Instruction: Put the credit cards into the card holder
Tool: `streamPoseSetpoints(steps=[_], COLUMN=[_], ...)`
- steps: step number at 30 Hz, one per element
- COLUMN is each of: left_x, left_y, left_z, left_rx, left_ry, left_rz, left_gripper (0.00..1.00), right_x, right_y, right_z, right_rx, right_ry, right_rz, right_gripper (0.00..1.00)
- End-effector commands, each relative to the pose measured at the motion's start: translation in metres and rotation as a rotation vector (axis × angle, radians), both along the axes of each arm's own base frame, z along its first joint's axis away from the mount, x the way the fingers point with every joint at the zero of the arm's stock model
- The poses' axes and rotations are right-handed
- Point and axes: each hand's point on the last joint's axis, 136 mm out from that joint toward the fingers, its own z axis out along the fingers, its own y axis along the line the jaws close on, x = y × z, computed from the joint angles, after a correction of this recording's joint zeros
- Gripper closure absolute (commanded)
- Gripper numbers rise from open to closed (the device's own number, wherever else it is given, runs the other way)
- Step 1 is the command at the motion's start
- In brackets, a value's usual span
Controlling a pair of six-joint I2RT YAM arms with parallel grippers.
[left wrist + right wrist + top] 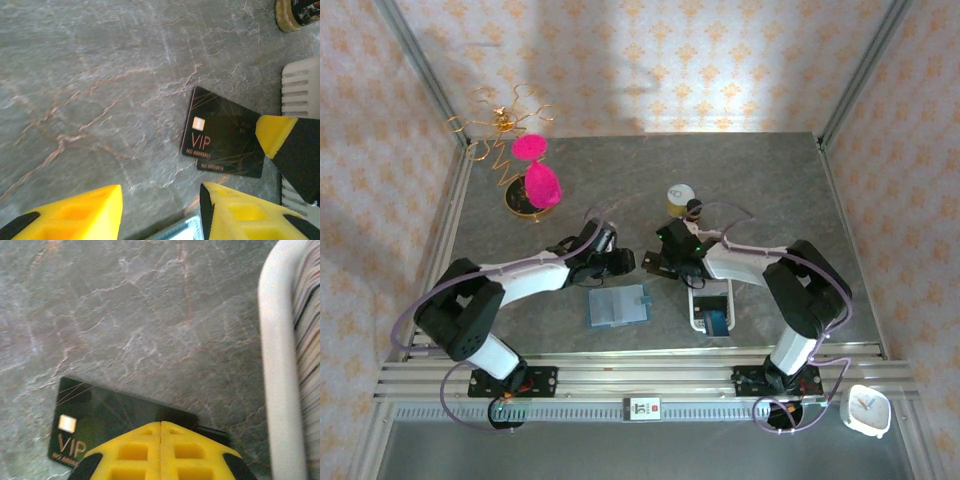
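Two black credit cards (222, 142) marked VIP (648, 263) lie flat and overlapping on the grey table, between my two grippers. My right gripper (161, 424) is shut, its yellow tips pressed together over the near edge of the top card (115, 412); one of its fingertips (274, 135) shows at the cards' right edge. The left gripper (160, 210) is open and hovers just left of the cards, nothing between its fingers. The teal-blue card holder (618, 306) lies flat in front of the left gripper; a corner of it (182, 234) peeks in below the jaws.
A long white slotted tray (712, 308) lies right of the card holder, its rim (274, 365) close to the right gripper, with card edges (306, 340) standing in it. A small can (680, 197) stands behind the grippers. A pink and gold ornament (533, 180) sits far left.
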Motion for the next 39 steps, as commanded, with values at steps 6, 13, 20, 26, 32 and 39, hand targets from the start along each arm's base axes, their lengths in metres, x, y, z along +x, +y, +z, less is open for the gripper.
streamPoseSetpoints(steps=[6,13,20,26,32,39], left_x=[0.019,0.022,0.021,0.02,0.02,0.019], left_y=[-0.024,-0.027,-0.029,-0.033,-0.033,-0.034], left_z=[-0.004,-0.011,-0.012,-0.013,-0.013,-0.016], left_rx=[-0.016,-0.005,-0.01,-0.02,-0.019,-0.017], left_ry=[-0.031,-0.023,-0.021,-0.015,-0.017,-0.009], left_rz=[-0.041,-0.04,-0.043,-0.052,-0.054,-0.056], left_gripper=[0.54,0.55,0.54,0.54,0.54,0.54], right_x=[0.015,0.008,-0.005,-0.006,-0.006,0.001], right_y=[-0.012,-0.023,-0.044,-0.056,-0.064,-0.036], right_z=[0.004,-0.002,0.001,0.003,0.0,0.022], right_rx=[-0.105,-0.164,-0.212,-0.226,-0.266,-0.108], right_ry=[-0.019,0.018,0.018,0.015,0.032,-0.005], right_rz=[-0.025,-0.028,-0.054,-0.08,-0.086,-0.043], right_gripper=[1.0,1.0,1.0,1.0,1.0,1.0])
